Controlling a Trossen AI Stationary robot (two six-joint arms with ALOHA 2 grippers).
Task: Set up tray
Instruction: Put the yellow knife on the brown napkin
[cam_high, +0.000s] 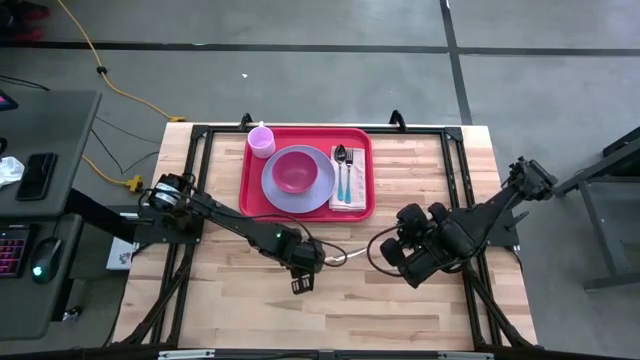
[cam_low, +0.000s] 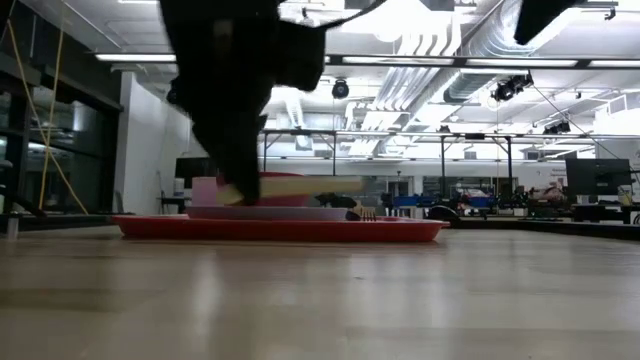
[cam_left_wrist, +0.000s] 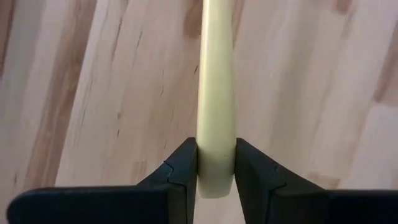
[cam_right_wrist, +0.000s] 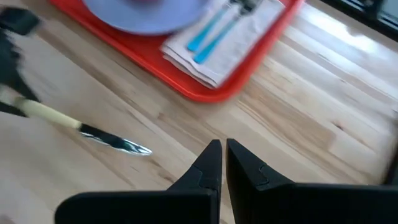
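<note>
My left gripper pinches the cream handle of a knife, blade pointing toward the right arm, held above the table just off the near edge of the tray. The tray sits at the table's far edge, middle, carrying a lavender plate, bowl, cup and a napkin with fork and spoon. The knife looks light, stiff and smooth, so I judge a firm grip near the handle's butt end keeps it from swivelling. My right gripper waits pressed together over the table's right side.
</note>
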